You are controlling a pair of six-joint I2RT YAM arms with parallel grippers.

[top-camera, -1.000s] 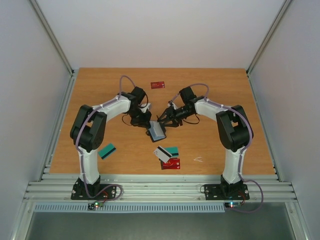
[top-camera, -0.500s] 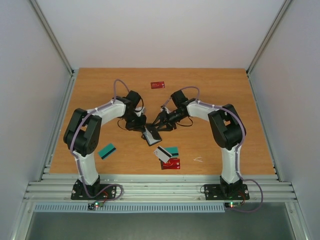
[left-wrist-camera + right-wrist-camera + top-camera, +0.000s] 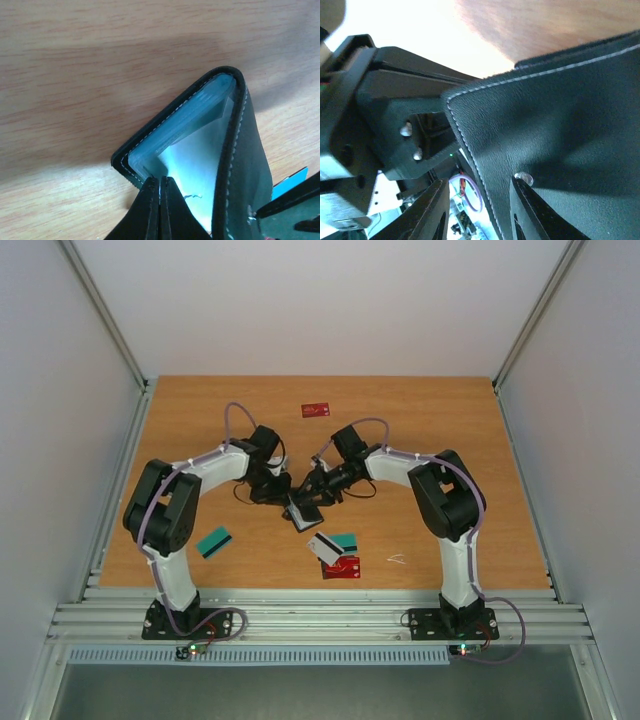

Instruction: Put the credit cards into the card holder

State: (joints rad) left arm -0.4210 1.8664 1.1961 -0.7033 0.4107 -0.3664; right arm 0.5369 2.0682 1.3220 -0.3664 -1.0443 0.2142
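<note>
The black card holder stands partly open at the table's middle, between both grippers. My left gripper is shut on a thin inner leaf at the holder's pale bluish inside, fingers pressed together. My right gripper is open, and the holder's stitched black cover edge sits between its fingers, with one finger by the metal snap. Loose credit cards lie on the table: a red one far back, a teal one at left, and white, teal and red ones near the front.
The wooden table is walled by pale panels on three sides, with a metal rail along the near edge. A small pale scrap lies at front right. A teal card corner shows behind the holder in the left wrist view.
Both arms shifted left and drew closer together, carrying the card holder slightly left. The right gripper's jaws narrowed around the holder's cover.
</note>
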